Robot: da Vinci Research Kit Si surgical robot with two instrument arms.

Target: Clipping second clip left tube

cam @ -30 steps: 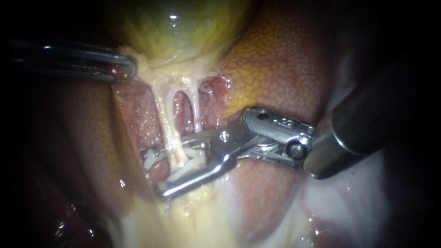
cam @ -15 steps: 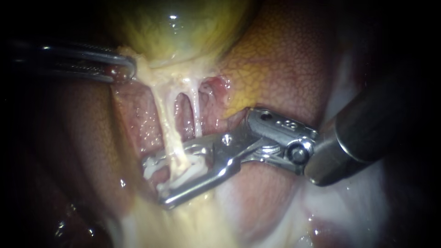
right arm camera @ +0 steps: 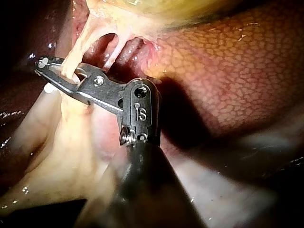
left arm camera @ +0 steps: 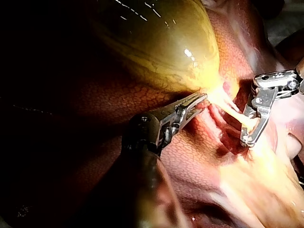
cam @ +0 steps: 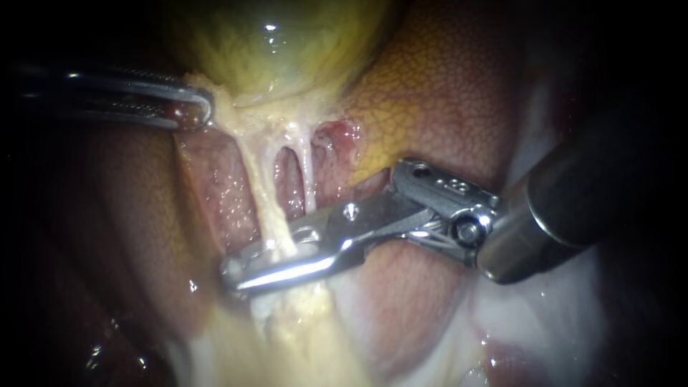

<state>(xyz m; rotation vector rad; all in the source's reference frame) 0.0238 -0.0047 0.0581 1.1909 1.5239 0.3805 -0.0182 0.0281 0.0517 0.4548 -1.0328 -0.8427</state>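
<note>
Where the right instrument (cam: 238,274) bites (jaws closed), the left tube (cam: 262,193) lies pinched.

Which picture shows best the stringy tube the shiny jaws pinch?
The endoscope view: the left tube runs whole from the gallbladder into the jaws of my right instrument, shut on it. The right wrist view shows a shorter stretch at the jaws; the left wrist view shows it small.
</note>
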